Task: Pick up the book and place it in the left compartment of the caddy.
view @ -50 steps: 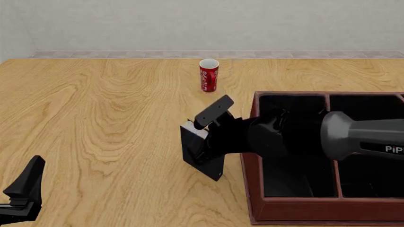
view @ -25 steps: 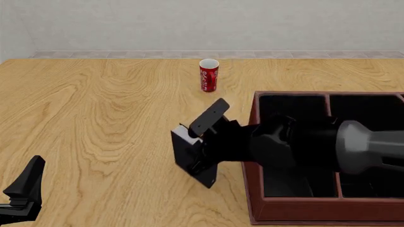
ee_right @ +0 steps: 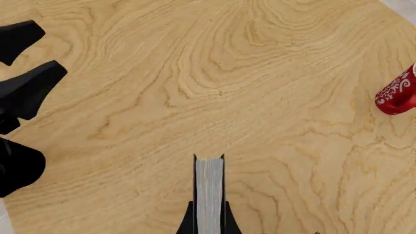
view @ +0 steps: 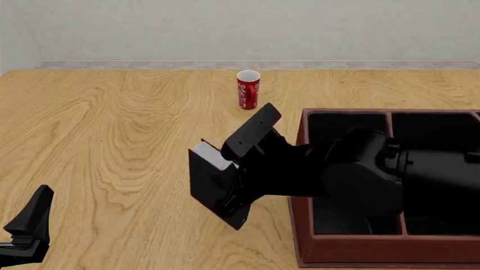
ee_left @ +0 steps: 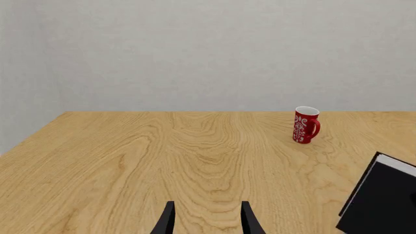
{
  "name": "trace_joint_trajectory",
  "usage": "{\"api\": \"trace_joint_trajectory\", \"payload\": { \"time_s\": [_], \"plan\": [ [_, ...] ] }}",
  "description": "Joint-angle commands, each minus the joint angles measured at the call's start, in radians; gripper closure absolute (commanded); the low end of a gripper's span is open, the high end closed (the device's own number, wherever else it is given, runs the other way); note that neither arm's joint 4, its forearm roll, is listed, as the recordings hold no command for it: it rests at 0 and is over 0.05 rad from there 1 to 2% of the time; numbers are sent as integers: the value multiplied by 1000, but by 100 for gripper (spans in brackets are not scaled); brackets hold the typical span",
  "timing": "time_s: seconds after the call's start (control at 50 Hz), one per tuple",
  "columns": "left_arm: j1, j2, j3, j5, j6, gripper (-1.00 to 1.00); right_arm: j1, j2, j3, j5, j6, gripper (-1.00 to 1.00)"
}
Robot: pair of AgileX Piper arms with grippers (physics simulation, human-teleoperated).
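Your right gripper (ee_right: pixel 208 222) is clamping its jaws narrowly onto the plain black hardcover book with white page edges (view: pixel 213 183), one finger on each cover, as the right wrist view is showing. The book is hanging tilted in the air over the worktop, just beside the near-left corner of the large red-brown wooden caddy with its black lining (view: pixel 304 247), and not yet over it. Your left gripper (ee_left: pixel 206 222) is sitting idle near the worktop's front edge, its jaws parted and holding nothing.

The long narrow left compartment (view: pixel 341 132) is lying mostly under your right arm, so you are judging the drop half blind. I judge that carrying the book across too low risks clipping its bottom corner on the caddy's wall and twisting it in the grip. Releasing it while it is tilted could leave it leaning on the divider rather than inside.

The red patterned mug with a white rim (view: pixel 248 89) is standing well apart, towards the far edge. The light wood-grain worktop (view: pixel 112 140) is running back to a plain pale grey wall (view: pixel 240 28).
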Motion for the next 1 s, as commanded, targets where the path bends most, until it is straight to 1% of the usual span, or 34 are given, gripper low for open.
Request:
{"api": "trace_joint_trajectory", "payload": {
  "time_s": [0.02,0.26,0.34,0.5,0.66,0.82,1.0],
  "plan": [
    [0,0,0,0,0,-100,42,-116,-34,82,24,100],
    [0,0,0,0,0,-100,59,-207,-97,179,15,100],
    [0,0,0,0,0,-100,60,-234,-111,201,0,100],
    [0,0,0,0,0,-100,57,-291,-151,257,-10,100],
    [0,0,0,0,0,-100,43,-339,-197,308,-25,100],
    [0,0,0,0,0,-100,25,-391,-217,349,-42,100],
    [0,0,0,0,0,-100,6,-436,-246,389,-34,100]
  ]
}}
